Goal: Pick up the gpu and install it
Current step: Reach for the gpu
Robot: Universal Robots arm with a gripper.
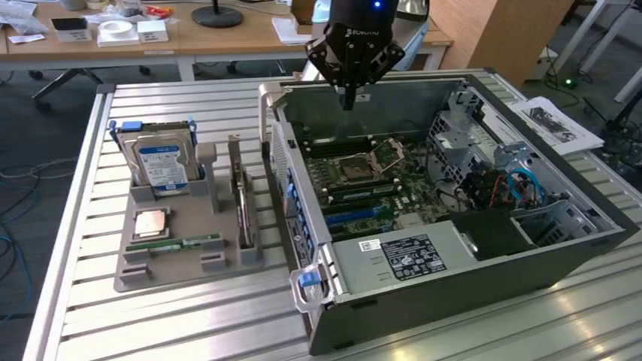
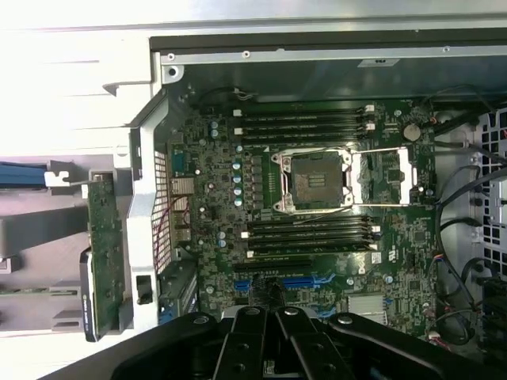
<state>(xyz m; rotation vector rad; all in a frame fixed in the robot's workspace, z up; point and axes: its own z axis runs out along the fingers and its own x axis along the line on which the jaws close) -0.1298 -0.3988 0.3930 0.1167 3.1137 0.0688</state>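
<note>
A tray point(image 1: 140, 277) sits on the table point(image 1: 150, 323), at the exterior view's left of the open case point(image 1: 452, 289). In it the hard drive point(image 1: 161, 162) stands at the back, the gpu point(image 1: 243, 207) on edge along the case side, the memory stick point(image 1: 189, 244) in front.

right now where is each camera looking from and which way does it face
Exterior view: off the arm, high, looking down on the open computer case and the gpu standing in the tray beside it; shut gripper above the case.
Wrist view: on the wrist, looking into the case at the motherboard; gripper shows.
Shared: case, motherboard, gripper.
</note>
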